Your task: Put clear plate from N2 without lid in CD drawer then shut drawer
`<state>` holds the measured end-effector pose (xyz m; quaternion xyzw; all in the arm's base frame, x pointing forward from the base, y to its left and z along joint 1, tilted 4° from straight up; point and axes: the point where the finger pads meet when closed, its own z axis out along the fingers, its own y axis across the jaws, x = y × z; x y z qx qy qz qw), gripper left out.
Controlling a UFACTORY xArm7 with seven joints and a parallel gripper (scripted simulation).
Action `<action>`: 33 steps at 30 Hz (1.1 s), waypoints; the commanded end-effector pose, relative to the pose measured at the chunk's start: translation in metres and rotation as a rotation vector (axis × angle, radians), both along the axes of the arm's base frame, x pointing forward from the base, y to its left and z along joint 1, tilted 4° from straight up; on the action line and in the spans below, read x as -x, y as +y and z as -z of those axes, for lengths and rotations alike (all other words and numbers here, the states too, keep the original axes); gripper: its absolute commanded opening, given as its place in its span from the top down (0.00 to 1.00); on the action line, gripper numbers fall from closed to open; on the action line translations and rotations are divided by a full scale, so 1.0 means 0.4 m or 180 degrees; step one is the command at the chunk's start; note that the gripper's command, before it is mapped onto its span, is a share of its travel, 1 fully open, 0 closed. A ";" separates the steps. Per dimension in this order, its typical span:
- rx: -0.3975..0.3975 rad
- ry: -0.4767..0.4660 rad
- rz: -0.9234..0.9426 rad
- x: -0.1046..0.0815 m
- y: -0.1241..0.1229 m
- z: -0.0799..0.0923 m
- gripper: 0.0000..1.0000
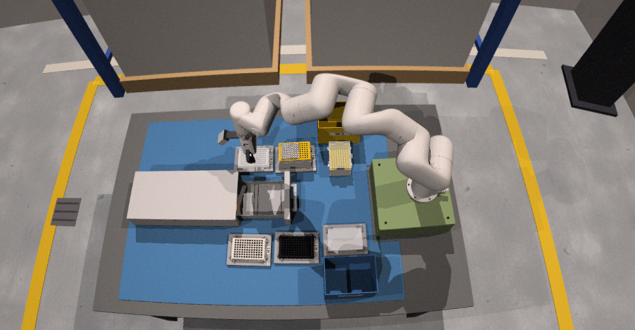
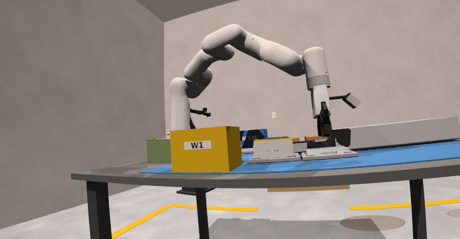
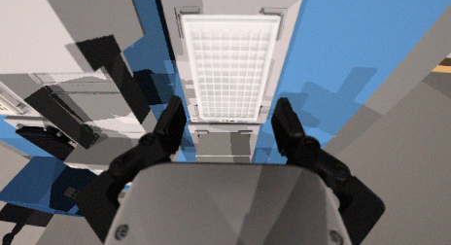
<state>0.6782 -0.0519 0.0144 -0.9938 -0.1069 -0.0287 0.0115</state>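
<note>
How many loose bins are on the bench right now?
2: a yellow bin at the back edge, partly under the arm, and a blue bin at the front edge. None seems hidden.
</note>
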 end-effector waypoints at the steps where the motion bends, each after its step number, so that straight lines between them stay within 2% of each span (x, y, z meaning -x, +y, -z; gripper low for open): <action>1: 0.0003 -0.0024 0.0001 -0.006 -0.001 0.000 0.00; 13: 0.0003 -0.0024 0.0001 -0.010 0.001 0.050 0.00; 33: 0.0003 -0.0024 0.0001 -0.010 0.001 0.062 0.00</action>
